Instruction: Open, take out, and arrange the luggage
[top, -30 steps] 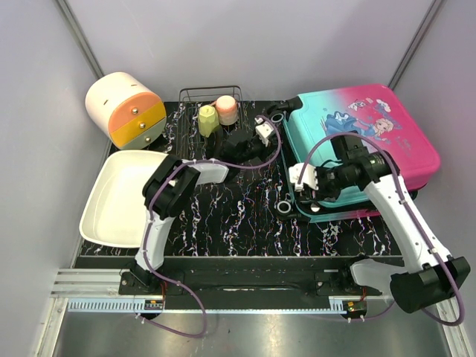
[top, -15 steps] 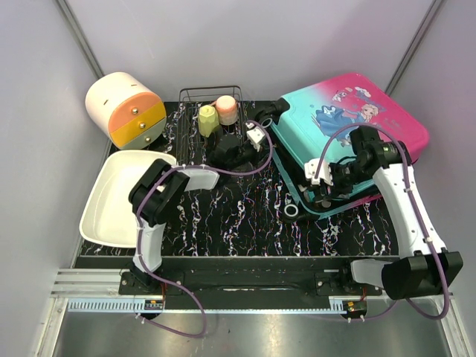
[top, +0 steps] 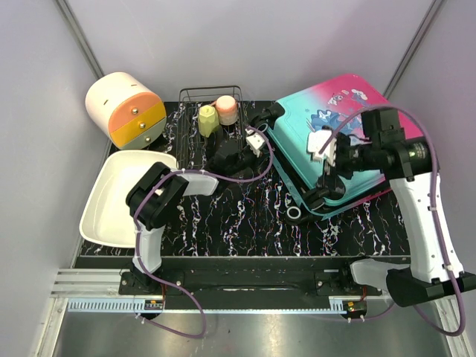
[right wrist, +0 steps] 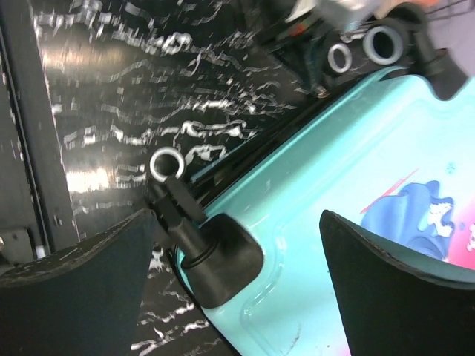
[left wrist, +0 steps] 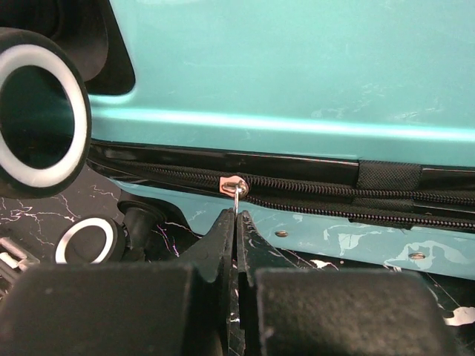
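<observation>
No words, brands or numbers can be read on the luggage (top: 327, 126) or elsewhere.

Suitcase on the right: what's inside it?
Nothing inside shows. From above, the suitcase's cartoon-printed lid covers everything. The left wrist view shows teal shell and black zipper, with the left gripper pinching the zipper pull.

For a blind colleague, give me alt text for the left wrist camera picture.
The left gripper is shut on the small metal zipper pull of the teal luggage, whose black zipper runs across the frame. A white-rimmed wheel shows at the picture's left edge, above the black marbled table.
</observation>
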Motion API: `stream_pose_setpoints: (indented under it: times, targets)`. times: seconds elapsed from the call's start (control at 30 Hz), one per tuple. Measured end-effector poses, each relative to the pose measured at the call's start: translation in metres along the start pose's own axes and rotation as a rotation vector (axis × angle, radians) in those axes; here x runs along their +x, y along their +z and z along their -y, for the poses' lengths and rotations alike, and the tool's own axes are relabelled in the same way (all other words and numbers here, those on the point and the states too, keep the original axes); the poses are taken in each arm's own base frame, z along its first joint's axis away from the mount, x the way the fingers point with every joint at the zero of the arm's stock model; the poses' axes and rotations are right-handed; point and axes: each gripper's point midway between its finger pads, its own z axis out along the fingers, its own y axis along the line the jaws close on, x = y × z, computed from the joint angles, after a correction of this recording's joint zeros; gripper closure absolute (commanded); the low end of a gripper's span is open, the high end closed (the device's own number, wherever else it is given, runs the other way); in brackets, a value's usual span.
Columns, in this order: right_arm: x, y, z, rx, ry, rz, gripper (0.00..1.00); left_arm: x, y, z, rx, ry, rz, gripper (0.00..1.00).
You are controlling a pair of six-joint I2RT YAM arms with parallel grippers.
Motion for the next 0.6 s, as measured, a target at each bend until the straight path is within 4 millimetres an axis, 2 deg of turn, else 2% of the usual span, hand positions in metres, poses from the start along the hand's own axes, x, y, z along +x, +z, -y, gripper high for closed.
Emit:
stream_pose_setpoints:
  times: [0.1, 0.17, 0.23, 0.27, 0.33, 0.4, 0.5, 0.53, 0.6]
  targets:
    - [-0.024, -0.014, 0.020, 0.060, 0.104, 0.042, 0.00, 0.001, -0.002, 0.000, -0.003, 0.010, 0.007, 1.00]
    - [-0.027, -0.015, 0.044, 0.098, 0.207, 0.032, 0.01, 0.004, -0.005, 0.003, 0.000, 0.020, 0.005, 1.00]
    - [-0.018, -0.017, 0.065, 0.145, 0.326, 0.018, 0.02, 0.004, -0.008, 0.007, 0.006, 0.036, 0.008, 1.00]
    - [-0.002, -0.017, 0.080, 0.179, 0.435, -0.005, 0.04, 0.004, -0.010, 0.009, 0.009, 0.046, 0.010, 1.00]
    - [0.030, -0.021, 0.095, 0.234, 0.623, -0.043, 0.06, 0.004, -0.013, 0.014, 0.017, 0.058, 0.009, 1.00]
    - [0.075, -0.038, 0.107, 0.331, 0.865, -0.088, 0.09, 0.003, -0.016, 0.018, 0.023, 0.064, 0.010, 1.00]
    - [0.124, -0.074, 0.106, 0.491, 1.124, -0.133, 0.18, 0.002, -0.018, 0.021, 0.027, 0.066, 0.015, 1.00]
    - [0.136, -0.087, 0.103, 0.547, 1.187, -0.143, 0.24, 0.002, -0.017, 0.022, 0.028, 0.066, 0.017, 1.00]
    - [0.154, -0.112, 0.096, 0.645, 1.285, -0.145, 0.32, 0.001, -0.017, 0.022, 0.028, 0.067, 0.017, 1.00]
